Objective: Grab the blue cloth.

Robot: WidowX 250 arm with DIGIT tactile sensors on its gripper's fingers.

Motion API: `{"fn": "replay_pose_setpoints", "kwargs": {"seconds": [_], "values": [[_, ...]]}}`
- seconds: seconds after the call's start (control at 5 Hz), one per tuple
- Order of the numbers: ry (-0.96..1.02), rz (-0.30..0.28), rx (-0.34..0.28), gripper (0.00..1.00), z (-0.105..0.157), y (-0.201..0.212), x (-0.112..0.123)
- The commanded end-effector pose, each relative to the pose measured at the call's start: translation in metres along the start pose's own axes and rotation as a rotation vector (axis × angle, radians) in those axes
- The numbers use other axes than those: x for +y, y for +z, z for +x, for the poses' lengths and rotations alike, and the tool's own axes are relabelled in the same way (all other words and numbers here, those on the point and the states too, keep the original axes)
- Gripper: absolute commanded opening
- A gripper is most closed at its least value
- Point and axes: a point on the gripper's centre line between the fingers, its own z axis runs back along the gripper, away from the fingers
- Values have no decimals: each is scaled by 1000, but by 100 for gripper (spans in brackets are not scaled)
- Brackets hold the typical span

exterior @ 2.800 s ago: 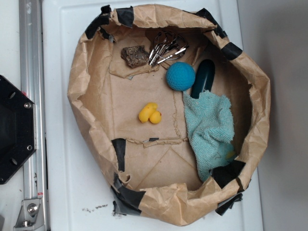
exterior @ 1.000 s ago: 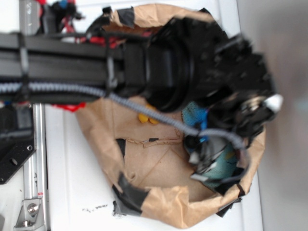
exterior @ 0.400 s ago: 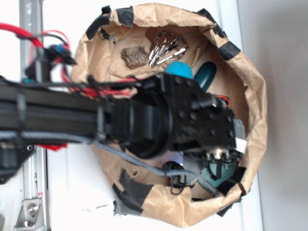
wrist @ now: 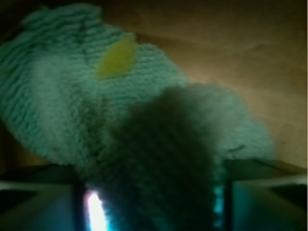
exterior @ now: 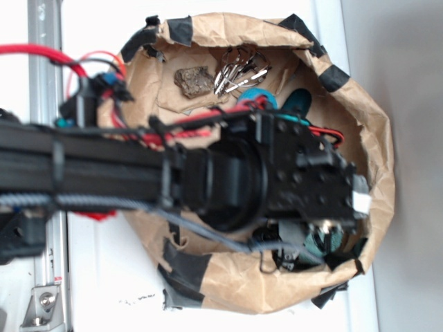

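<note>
Container: a crumpled brown paper bag (exterior: 377, 149) rolled down into an open basin, its rim patched with strips of black tape (exterior: 178, 29).
Inside, top: a rough brown lump (exterior: 194, 79) lies just left of a bunch of metal clips (exterior: 239, 69), both on the paper floor.
Inside, middle: slivers of a blue knitted ball (exterior: 266, 101) and a dark teal glossy oblong thing (exterior: 301, 104) show, mostly hidden.
Table: white (exterior: 104, 277), with dark crumbs (exterior: 135, 299) near the bag's lower left.
Left edge: a metal rail (exterior: 43, 55) runs top to bottom.
Right: a grey surface (exterior: 415, 166).
</note>
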Motion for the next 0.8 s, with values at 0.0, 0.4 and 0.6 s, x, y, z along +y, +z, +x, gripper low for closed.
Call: {"fn": "replay_pose_setpoints", "kwargs": {"seconds": [0.0,0.4,0.6], "values": [[79,13,-67,0,-10,75,14],[160,-18,3,0,-19,146,25],[212,-1,18,0,-22,162,23]]}}
